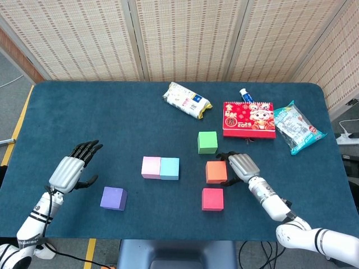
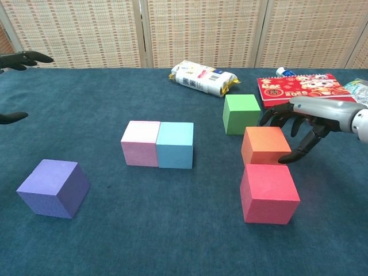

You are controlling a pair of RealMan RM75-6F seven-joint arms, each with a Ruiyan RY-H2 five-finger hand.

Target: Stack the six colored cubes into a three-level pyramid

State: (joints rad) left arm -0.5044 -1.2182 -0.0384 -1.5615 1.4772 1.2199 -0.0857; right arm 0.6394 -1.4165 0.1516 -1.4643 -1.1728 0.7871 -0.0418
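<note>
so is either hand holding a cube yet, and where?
Nothing held. Right hand is open around the orange cube, not gripping it; left hand is open, clear of cubes.

Around the orange cube (image 1: pixel 216 171), the green cube (image 1: pixel 207 142) stands near behind and the red cube (image 1: pixel 212 199) near in front; its left is bare worktop (image 1: pixel 129 129); the right hand (image 1: pixel 242 165) occupies its right.
</note>
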